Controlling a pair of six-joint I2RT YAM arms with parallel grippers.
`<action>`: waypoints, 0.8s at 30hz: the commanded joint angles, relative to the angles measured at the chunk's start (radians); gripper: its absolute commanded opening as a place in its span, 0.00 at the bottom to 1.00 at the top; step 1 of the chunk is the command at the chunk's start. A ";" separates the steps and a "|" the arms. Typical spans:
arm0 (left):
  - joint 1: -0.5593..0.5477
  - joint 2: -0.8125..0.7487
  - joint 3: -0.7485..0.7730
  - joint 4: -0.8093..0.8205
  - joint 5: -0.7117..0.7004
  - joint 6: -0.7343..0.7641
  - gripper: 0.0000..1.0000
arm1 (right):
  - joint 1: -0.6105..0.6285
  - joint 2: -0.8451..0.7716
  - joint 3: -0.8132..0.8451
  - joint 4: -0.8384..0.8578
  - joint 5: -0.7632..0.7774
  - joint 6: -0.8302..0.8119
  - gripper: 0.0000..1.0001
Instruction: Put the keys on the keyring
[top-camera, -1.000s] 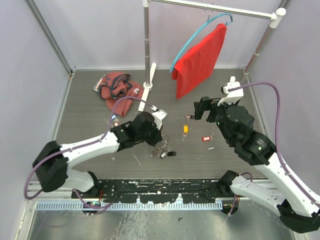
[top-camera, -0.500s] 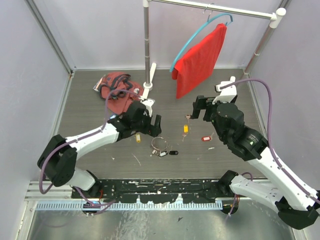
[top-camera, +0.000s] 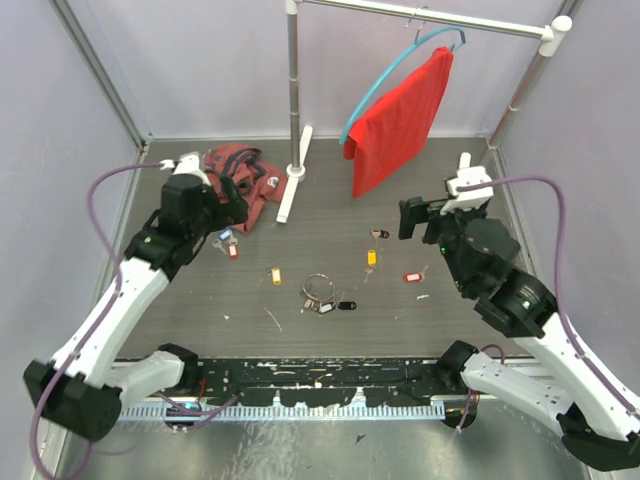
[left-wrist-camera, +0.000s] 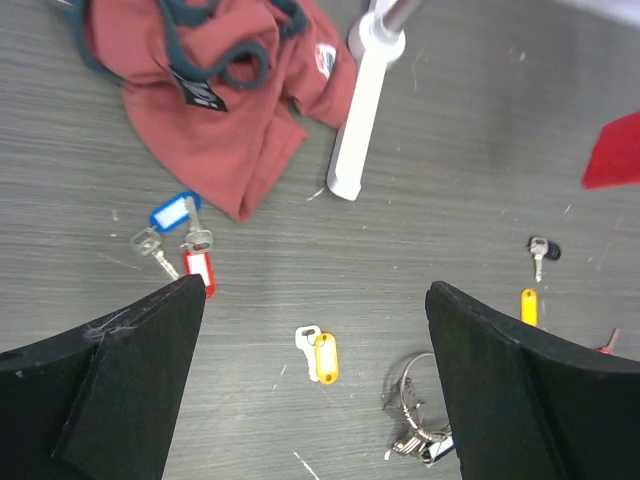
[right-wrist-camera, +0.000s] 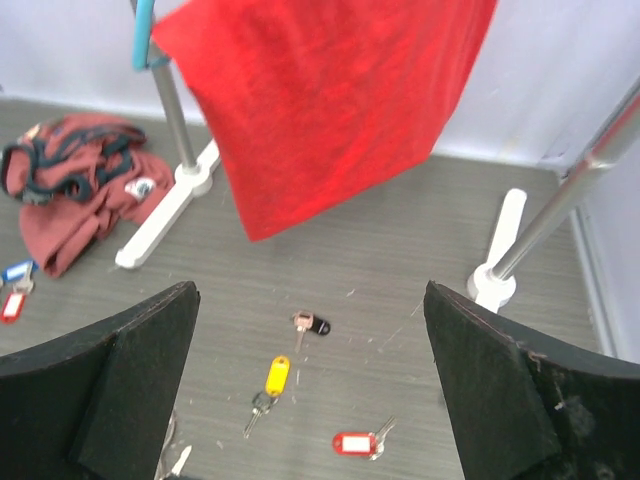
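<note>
Hanging spread open at the upper left of the overhead view, the left gripper is found nearest the blue- and red-tagged keys; the keyring is seen to their lower right, mid-frame. The right gripper, likewise open, is placed farther off.

Left arm and right arm of smooth white shells with bulky black joints, thin purple cable looping over each wrist, black bases, broad matte black wedge fingers on left tool and right tool, lightly scuffed
</note>
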 joint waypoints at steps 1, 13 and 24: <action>-0.004 -0.187 -0.047 -0.034 -0.197 -0.008 0.98 | 0.002 -0.118 -0.021 0.153 0.087 -0.095 1.00; -0.005 -0.518 -0.241 0.008 -0.403 -0.024 0.98 | 0.001 -0.395 -0.226 0.269 0.288 -0.062 1.00; -0.005 -0.469 -0.214 -0.055 -0.429 -0.051 0.98 | 0.003 -0.375 -0.239 0.246 0.263 -0.033 1.00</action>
